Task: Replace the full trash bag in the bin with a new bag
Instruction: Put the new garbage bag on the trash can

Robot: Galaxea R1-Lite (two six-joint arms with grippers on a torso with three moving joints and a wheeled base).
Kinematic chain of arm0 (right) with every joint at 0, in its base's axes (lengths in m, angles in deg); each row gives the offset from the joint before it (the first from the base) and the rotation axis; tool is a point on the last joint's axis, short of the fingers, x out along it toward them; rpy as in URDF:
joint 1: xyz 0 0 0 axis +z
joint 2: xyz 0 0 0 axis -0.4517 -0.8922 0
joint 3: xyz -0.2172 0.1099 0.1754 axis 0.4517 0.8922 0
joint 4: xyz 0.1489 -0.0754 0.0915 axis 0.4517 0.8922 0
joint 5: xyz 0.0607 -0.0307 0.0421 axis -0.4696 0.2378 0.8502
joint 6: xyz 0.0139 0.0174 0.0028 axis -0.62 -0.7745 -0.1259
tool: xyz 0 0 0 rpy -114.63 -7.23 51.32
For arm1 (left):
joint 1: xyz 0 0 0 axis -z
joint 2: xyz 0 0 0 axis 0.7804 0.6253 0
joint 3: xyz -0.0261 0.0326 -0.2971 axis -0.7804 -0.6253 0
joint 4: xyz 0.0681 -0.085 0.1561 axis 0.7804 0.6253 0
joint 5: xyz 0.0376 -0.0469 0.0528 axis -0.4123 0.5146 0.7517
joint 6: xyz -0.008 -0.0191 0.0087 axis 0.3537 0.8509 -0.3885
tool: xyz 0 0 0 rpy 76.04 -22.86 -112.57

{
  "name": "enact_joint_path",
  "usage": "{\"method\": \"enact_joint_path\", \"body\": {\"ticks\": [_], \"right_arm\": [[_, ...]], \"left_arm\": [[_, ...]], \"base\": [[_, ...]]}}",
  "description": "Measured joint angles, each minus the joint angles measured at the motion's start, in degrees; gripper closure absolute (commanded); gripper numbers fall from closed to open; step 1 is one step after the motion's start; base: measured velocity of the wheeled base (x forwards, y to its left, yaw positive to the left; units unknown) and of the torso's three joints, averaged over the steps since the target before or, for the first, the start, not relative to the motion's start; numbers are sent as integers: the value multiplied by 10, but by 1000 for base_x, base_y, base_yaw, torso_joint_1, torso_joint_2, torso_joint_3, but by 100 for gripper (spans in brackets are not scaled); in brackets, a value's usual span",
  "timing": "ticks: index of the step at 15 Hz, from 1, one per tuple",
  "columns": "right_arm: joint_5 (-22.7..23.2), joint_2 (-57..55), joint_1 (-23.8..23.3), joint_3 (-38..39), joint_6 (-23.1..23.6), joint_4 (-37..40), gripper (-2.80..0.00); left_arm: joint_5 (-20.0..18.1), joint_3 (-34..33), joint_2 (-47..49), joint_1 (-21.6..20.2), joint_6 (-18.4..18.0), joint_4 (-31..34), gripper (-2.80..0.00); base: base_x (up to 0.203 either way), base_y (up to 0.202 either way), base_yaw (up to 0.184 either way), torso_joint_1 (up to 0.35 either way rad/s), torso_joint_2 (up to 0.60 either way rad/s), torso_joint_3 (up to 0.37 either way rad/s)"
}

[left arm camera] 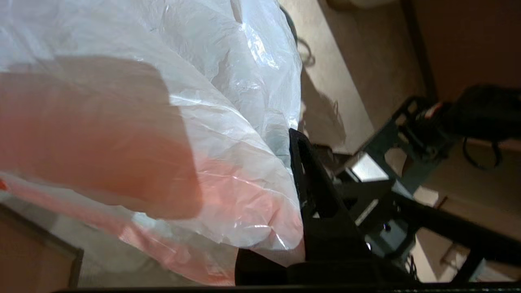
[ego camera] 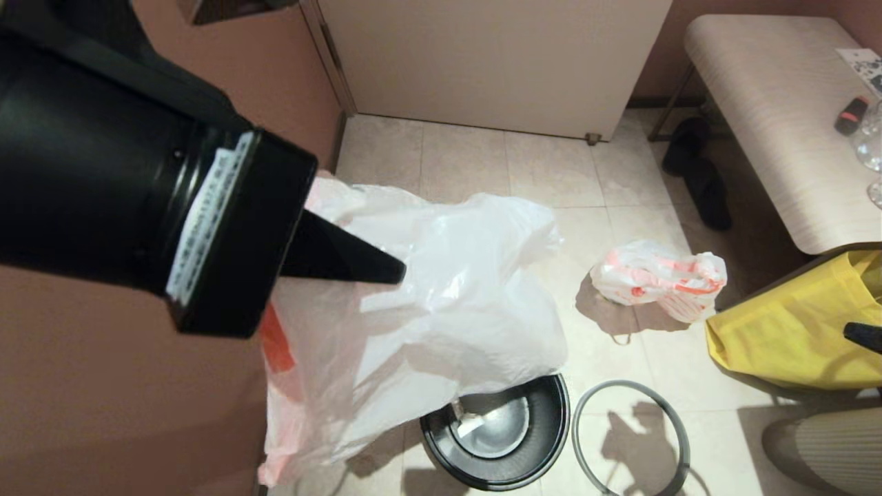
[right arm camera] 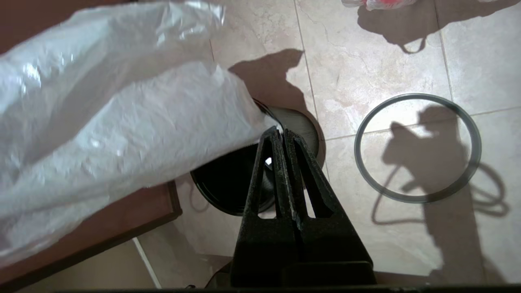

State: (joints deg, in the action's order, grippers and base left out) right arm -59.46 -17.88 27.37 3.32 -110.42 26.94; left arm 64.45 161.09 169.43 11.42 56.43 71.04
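Limp translucent white plastic bag hangs lengthwise down toward the round black bin, pinched in the closed left end effector; right end effector closed, empty.

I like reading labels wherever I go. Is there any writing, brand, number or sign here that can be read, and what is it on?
No text can be read.
White label on the left arm's black wrist: rows of fine print, too small to read.
New bag held in the left claw: orange-red print, shapes only.
Full trash bag on the floor: orange-red print, crumpled and illegible.
Printed card on the bench: dark marks, too small.
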Motion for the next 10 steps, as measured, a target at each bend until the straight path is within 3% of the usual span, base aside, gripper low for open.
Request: {"method": "enact_joint_path", "body": {"ticks": [4,10], "right_arm": [[3,-123,20,0,-13,-93,0],[-2,-357,155,-5,1,-187,0]], "left_arm": [[35,-21,-2,12,12,22,0],[56,-71,10,-11,12,9,0]], "base": [[0,0,0,0,0,0],[0,0,0,0,0,0]]}}
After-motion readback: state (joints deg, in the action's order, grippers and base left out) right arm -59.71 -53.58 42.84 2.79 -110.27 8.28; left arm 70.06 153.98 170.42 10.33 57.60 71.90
